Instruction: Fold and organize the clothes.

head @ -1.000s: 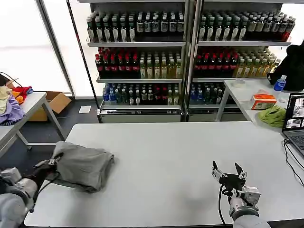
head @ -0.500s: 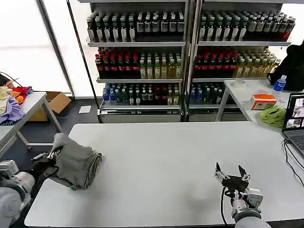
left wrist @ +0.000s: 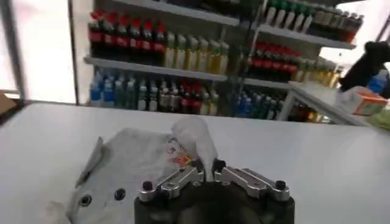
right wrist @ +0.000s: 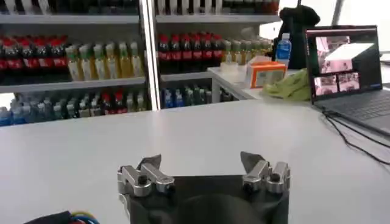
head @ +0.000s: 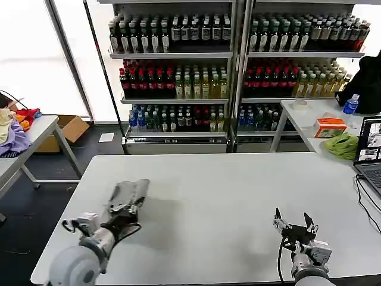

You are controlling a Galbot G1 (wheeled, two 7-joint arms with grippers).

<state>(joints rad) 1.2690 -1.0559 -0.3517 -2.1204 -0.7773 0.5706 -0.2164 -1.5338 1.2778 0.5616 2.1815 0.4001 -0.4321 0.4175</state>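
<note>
Your left gripper [left wrist: 207, 171] has its fingers clamped on a fold of the soft, light, floppy T-shirt [head: 128, 196], bunched above the table [head: 226, 196] at its left; grip a thick folded edge, while your right gripper [head: 293, 223] waits, fingers apart.

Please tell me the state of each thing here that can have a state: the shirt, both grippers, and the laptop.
Grey T-shirt: bunched up, pinched at one fold, held above the white table.
Left gripper: shut on the grey T-shirt.
Right gripper: open, holding nothing, near the table's front edge.
Laptop: lid open, screen on.
</note>
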